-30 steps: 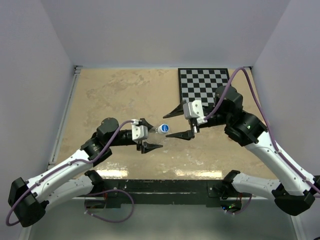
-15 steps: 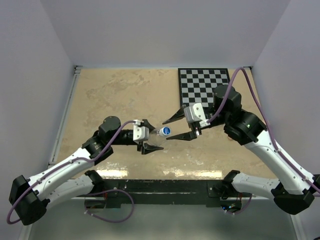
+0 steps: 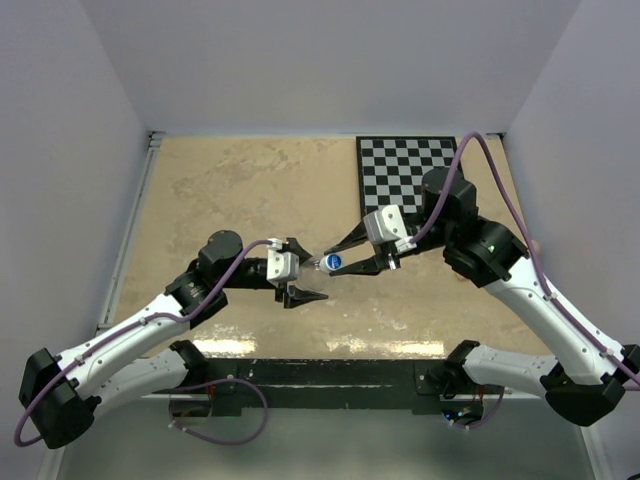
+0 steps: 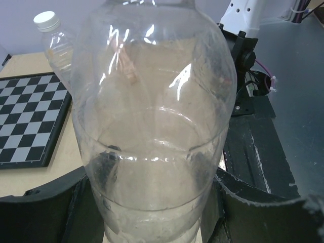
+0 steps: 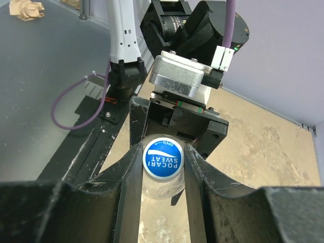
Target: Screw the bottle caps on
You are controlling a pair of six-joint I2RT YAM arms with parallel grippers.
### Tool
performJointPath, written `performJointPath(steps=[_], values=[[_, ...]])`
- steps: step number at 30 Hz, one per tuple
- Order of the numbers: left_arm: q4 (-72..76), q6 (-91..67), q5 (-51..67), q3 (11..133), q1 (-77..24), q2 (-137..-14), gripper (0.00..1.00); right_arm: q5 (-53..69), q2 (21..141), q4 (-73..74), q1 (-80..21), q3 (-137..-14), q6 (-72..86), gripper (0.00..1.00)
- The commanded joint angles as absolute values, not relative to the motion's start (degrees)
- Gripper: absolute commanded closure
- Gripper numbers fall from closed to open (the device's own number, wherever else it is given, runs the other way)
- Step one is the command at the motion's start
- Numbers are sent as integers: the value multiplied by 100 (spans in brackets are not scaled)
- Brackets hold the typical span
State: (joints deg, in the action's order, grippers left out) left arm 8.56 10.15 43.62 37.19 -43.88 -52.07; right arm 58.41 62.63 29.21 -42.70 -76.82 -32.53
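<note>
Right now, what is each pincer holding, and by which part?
The left pincer holds the short clear bottle by its body; the right pincer pinches the blue cap by its sides.

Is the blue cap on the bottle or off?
On: the blue cap sits on the bottle's mouth, between the right gripper's fingers. Tightness cannot tell.

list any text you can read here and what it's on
"POCARI SWEAT": on the blue cap, upside down in the right wrist view.
"OPEN" with an arrow: same cap, near its rim.
No readable print on the clear bottle or the white-capped bottle.
</note>
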Motion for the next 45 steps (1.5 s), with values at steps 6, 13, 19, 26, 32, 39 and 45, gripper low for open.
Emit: performJointPath(steps=[6, 13, 19, 26, 32, 39, 45], values=[[1423, 958, 3175, 3947, -4394, -4852, 100, 5002, 6100, 2032, -4263, -7445, -2217, 100], [1863, 1037, 1208, 3771, -4947, -4623, 100, 4079, 6003, 1267, -4263, -7067, -1039, 100], [2679, 1231, -833, 3674, -5800, -4807, 100, 3543, 6012, 722, -4263, -6733, -204, 100], [3831, 1239, -2415, 3709, -6134, -5448, 100, 2735, 6064, 519, -4289, -6452, 535, 100], [5035, 1590, -3804, 3621, -6486, -6020, 100, 2365, 6056, 352, -4333, -6205, 729, 100], [4440, 1293, -3710, 3718, -6513, -6047, 100, 2776, 5898, 71, -4333, -6152, 572, 67], [3324, 915, -3350, 3665, -6451, -5696, 100, 3198, 5590, -123, -4324, -6407, 160, 34]])
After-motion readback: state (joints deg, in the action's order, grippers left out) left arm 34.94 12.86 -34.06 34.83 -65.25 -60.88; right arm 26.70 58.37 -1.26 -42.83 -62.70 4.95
